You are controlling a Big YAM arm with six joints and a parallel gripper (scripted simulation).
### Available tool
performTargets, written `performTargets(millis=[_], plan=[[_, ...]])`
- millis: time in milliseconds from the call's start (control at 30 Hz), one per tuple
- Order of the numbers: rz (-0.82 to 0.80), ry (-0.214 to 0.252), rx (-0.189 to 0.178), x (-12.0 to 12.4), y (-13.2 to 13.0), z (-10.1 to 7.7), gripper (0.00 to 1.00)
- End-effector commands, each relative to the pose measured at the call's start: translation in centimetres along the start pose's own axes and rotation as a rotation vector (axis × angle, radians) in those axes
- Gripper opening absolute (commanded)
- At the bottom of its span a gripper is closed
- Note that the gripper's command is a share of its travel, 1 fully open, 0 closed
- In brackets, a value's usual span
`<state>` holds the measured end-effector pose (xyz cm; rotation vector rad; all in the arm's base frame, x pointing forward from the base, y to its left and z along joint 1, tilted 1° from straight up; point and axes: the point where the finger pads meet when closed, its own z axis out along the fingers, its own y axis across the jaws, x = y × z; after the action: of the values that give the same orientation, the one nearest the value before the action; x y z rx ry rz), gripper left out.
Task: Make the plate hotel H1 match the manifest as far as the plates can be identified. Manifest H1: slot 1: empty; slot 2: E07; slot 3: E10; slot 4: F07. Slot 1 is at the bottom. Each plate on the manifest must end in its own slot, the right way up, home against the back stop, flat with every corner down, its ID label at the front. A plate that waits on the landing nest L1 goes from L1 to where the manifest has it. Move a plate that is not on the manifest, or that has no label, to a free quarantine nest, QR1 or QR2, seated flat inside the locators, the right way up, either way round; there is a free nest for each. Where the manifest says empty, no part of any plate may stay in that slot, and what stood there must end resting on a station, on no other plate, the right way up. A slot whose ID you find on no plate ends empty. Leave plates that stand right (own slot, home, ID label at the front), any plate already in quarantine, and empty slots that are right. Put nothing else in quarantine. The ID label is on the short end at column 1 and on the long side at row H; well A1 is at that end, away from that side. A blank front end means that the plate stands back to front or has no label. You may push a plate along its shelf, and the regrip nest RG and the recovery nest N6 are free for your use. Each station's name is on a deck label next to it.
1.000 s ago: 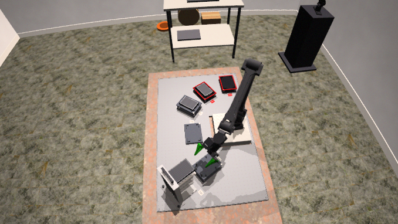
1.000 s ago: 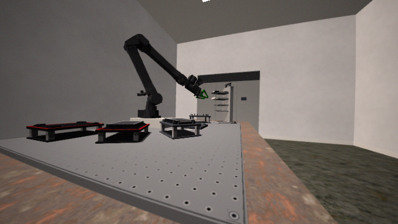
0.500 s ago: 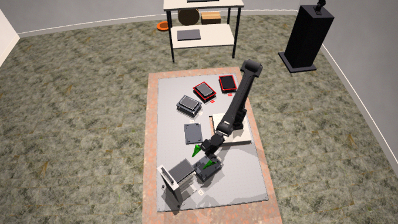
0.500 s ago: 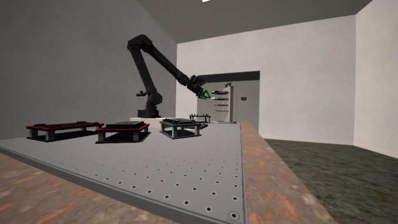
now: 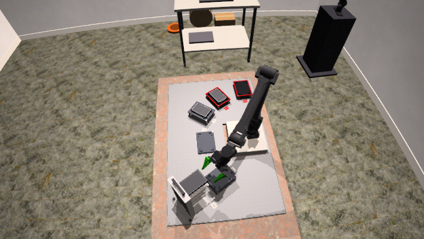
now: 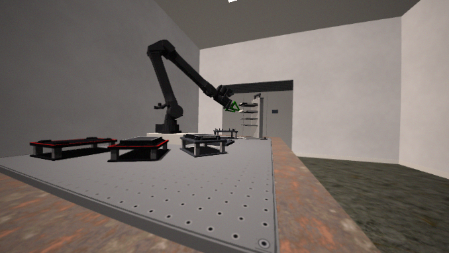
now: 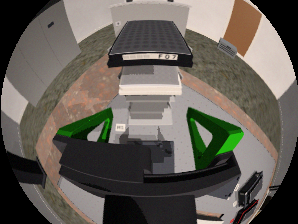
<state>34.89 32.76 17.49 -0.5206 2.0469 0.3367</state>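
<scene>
Right now the gripper hangs with its green fingers spread wide and nothing between them. From where I stand it faces the open front of the plate hotel, straight ahead and a little higher than the claw. The top plate lies dead on the claw's centre line, its long axis running away toward the back stop, its labelled short end toward the fingers; the label reads F07. Below it sit paler shelves. An unoccupied dark nest lies directly beneath the wrist.
</scene>
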Motion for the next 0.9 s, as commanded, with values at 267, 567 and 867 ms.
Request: performTargets(millis=[267,567,867], plan=[[0.016,-0.082,-0.005,-5.3,0.3,1.7,1.0],[0.016,-0.082,-0.004,-5.7,0.2,2.6,1.0],[0.015,-0.082,-0.004,-6.3,0.2,3.6,1.0]])
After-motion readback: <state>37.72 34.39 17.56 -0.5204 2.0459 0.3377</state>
